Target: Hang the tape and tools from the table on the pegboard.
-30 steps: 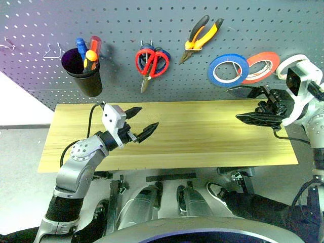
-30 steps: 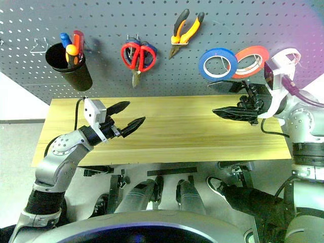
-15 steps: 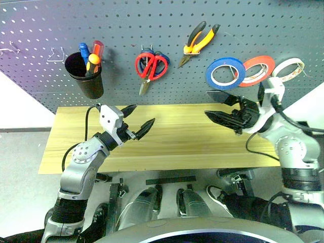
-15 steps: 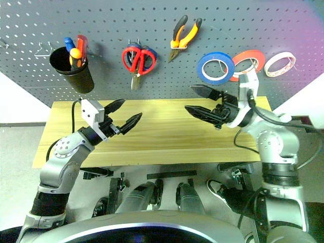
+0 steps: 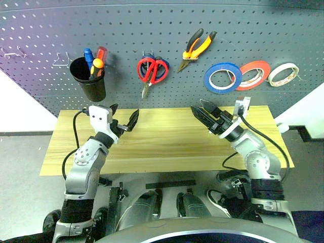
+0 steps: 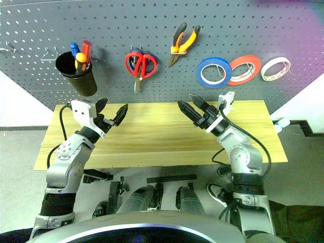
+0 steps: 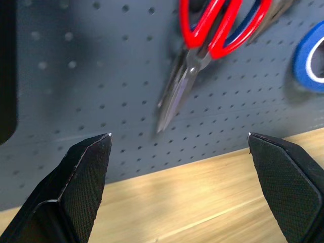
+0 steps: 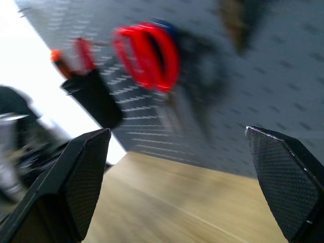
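Note:
The cream-white tape [image 5: 283, 74] hangs at the far right of the dark grey pegboard [image 5: 45, 30]. The orange-and-black pliers [image 5: 196, 44] and the red-handled scissors [image 5: 152, 71] hang higher up in the middle. The small orange-and-black screwdriver [image 5: 96, 66] stands in a black cup [image 5: 90, 83]. Below the board lies the wooden table [image 5: 162, 152]. My left gripper [image 5: 125, 115] hovers open over the table's left part, with the scissors [image 7: 202, 45] ahead of it. My right gripper [image 5: 199, 108] hovers open over the table's right half, holding nothing.
A blue tape roll [image 5: 223, 77] and a red-orange roll [image 5: 253, 75] hang left of the cream ring. Blue and red screwdrivers share the cup, and blue-handled scissors sit behind the red pair. Bare metal hooks [image 5: 62, 61] stick out at the board's left.
My right arm has swung down and to the left, from the board's right edge by the tape to over the table. The left gripper has shifted slightly left. Both stay open.

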